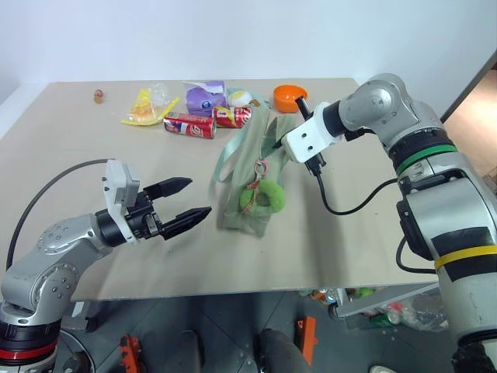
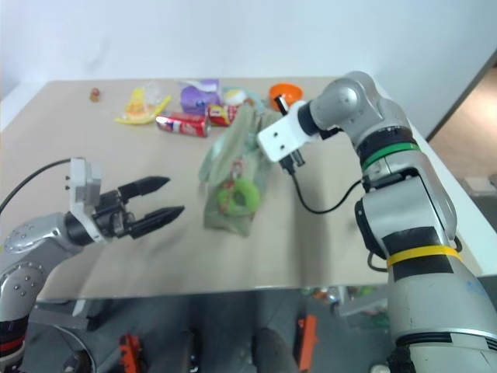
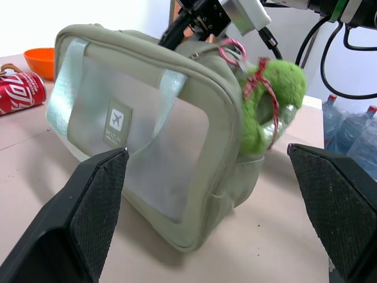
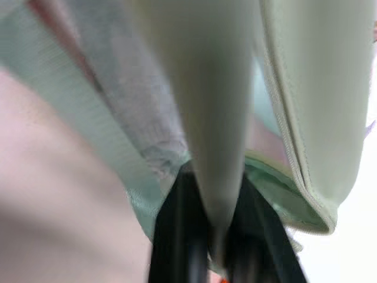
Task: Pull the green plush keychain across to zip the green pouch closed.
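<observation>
Two jobs are facing the robot, and only the first is looking handled. The right gripper (image 1: 277, 143) is reaching down onto the far end of the green pouch (image 1: 248, 167), and the right wrist view is showing its black fingers (image 4: 177, 236) pinched shut on a fold of pale green fabric, so it seems to be anchoring that end. The pull itself is not started, as far as I can judge: the green plush keychain (image 1: 262, 197) is hanging untouched at the near end of the pouch, and how much of the zipper is lying open along the top is hard to tell.

From the left gripper (image 1: 188, 200), whose two fingers are standing wide apart and holding nothing, the keychain is sitting at about three o'clock, near but clearly apart. The pouch is standing near the middle of the table (image 1: 93, 179), with cans and packets at its ten and eleven o'clock and an orange bowl (image 1: 289, 96) at about one o'clock.

Each head view is giving the layout but hiding the right fingers behind the wrist block. The left wrist view is showing the clear side panel, the red cord and the zipper pull ring (image 3: 232, 52) on the top edge, between its own open fingertips (image 3: 97, 194).
</observation>
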